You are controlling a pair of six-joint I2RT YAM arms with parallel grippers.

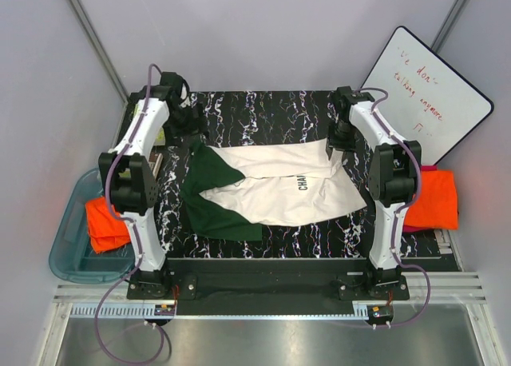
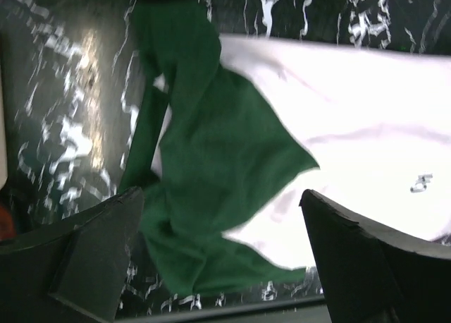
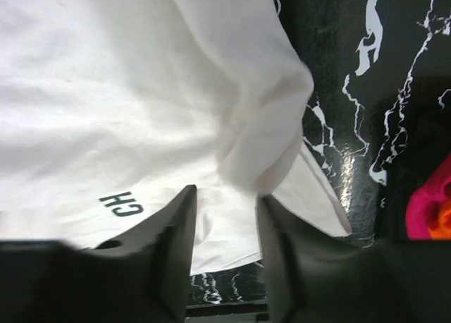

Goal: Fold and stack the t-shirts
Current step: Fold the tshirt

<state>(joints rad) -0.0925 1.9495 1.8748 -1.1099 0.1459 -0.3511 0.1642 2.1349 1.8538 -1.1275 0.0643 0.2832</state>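
Note:
A cream t-shirt point(image 1: 279, 186) with dark green sleeves point(image 1: 211, 192) lies partly folded on the black marbled table point(image 1: 263, 110), and the letters "CH" of its print show. My left gripper point(image 2: 222, 196) hovers open over the green sleeve point(image 2: 211, 161), its fingers wide apart with nothing between them. My right gripper point(image 3: 227, 194) is open above the cream hem, and a loose bunched fold of cloth point(image 3: 271, 132) lies just beyond its fingertips, not pinched. In the top view both grippers point(image 1: 185, 122) point(image 1: 343, 133) hang at the shirt's far corners. Orange t-shirts lie at the left point(image 1: 108, 222) and right point(image 1: 431, 198).
A blue-grey plastic bin point(image 1: 68, 250) at the table's left edge holds the left orange shirt. A whiteboard point(image 1: 431, 90) with red writing leans at the back right. Grey walls close in the table on three sides.

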